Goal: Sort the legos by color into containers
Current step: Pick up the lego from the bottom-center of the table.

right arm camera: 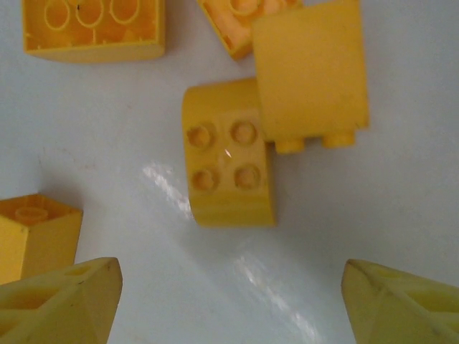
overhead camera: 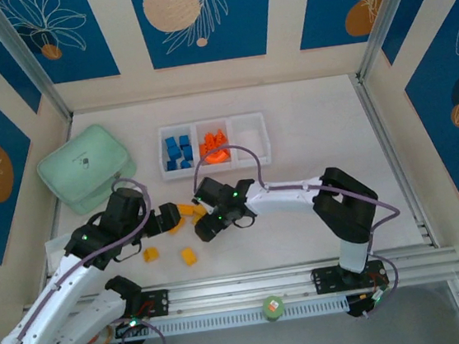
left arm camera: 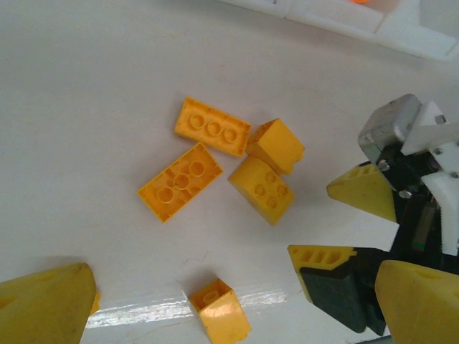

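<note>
Legos in yellow [overhead camera: 189, 255] lie loose on the bench [overhead camera: 307, 122] in your top view, near the tray [overhead camera: 249, 141], which holds blue legos [overhead camera: 177, 151] in its left compartment and orange ones [overhead camera: 213, 146] in the middle. At your left wrist, the left jaws stand wide, one yellow brick [left arm camera: 219, 312] lying between them. At your right wrist, the right jaws gape wide, gripping nothing, before a studded yellow brick [right arm camera: 226, 168].
</note>
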You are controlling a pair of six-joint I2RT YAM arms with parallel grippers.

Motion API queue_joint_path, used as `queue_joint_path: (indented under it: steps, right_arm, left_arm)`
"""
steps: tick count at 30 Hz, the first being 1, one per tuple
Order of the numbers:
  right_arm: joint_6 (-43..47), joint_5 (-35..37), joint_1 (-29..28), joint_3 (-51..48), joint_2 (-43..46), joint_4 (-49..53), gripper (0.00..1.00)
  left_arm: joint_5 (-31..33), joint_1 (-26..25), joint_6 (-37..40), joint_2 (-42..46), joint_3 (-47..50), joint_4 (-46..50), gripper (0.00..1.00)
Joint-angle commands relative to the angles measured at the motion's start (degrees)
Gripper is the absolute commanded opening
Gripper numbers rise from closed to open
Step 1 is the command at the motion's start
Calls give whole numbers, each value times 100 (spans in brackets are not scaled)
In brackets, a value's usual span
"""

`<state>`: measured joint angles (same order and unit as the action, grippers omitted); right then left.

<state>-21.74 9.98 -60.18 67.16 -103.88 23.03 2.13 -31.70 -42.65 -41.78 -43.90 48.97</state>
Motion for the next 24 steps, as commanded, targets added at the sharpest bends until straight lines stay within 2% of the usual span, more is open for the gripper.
queue_joint_path:
  steps: [1, 13, 24]
  right_arm:
    - [185, 187, -70, 223, -203, -189, 79]
    - [240, 470, -125, 627, -923, -133, 61]
    - [359, 601, -341, 963, -1086, 156, 34]
  left_arm:
    - [246, 59, -162, 54, -86, 242, 99]
    - [349, 59, -137, 67, -131, 388, 99]
    - [350, 61, -60, 48, -237, 490, 99]
